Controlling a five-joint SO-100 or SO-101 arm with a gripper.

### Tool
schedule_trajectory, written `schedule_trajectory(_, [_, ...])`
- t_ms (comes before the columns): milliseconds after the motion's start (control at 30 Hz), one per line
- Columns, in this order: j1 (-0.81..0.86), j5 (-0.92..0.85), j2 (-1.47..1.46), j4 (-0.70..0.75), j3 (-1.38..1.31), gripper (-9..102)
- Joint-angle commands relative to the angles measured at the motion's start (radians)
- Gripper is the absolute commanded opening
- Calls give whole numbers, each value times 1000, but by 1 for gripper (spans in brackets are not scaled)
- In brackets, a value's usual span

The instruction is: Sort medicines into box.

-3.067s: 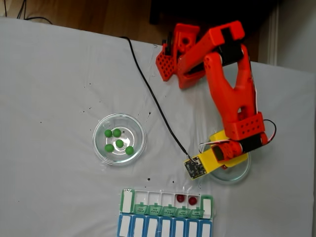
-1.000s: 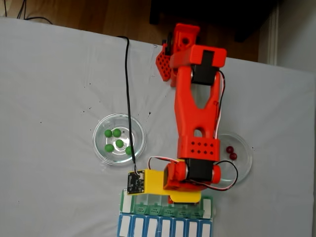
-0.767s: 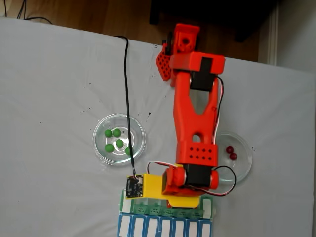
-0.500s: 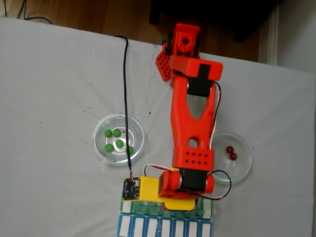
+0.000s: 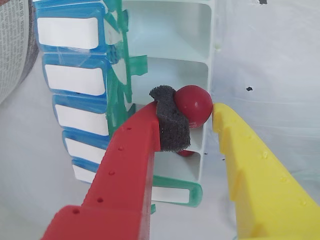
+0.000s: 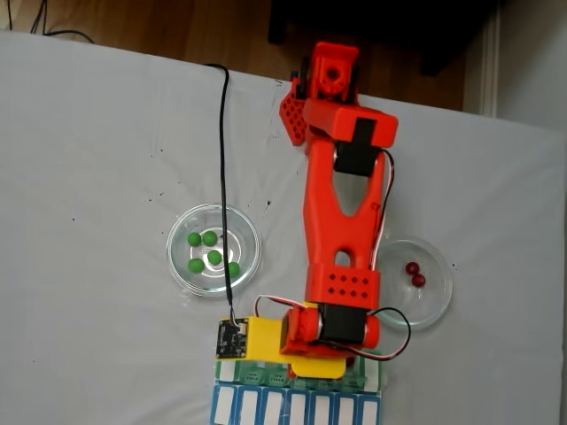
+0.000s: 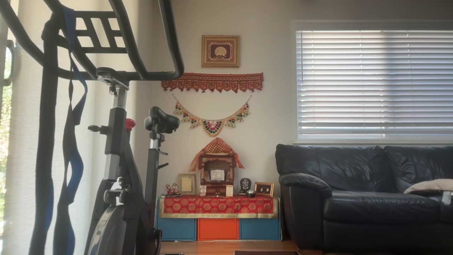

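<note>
Orange-red arm, yellow wrist block, black cable; claw one red finger (black pad), one yellow.

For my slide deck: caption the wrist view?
Claw holding a dark red ball over the pill organizer's open white compartments.

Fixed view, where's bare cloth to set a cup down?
The wide white cloth left of the dish of green balls is free, as is the strip right of the dish with red balls. It is crowded around the pill organizer, under the arm.
</note>
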Motion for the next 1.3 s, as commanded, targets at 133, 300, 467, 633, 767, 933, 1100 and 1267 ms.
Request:
schedule_trajectory(133, [-9, 0, -32, -57, -100, 1])
schedule_trajectory(300, [-14, -5, -46, -48, -112, 1])
schedule_trajectory(467, [-15, -8, -38, -46, -107, 7])
schedule_trajectory(633, [-21, -15, -38, -38, -100, 13])
schedule_trajectory(767, [-23, -18, -38, -26, -104, 15])
schedule_trajectory(933, [-25, -21, -43, 0, -126, 17])
schedule_trajectory(1100, [-21, -32, -41, 28, -140, 17])
schedule_trajectory(1267, [-21, -44, -21, 78, -153, 15])
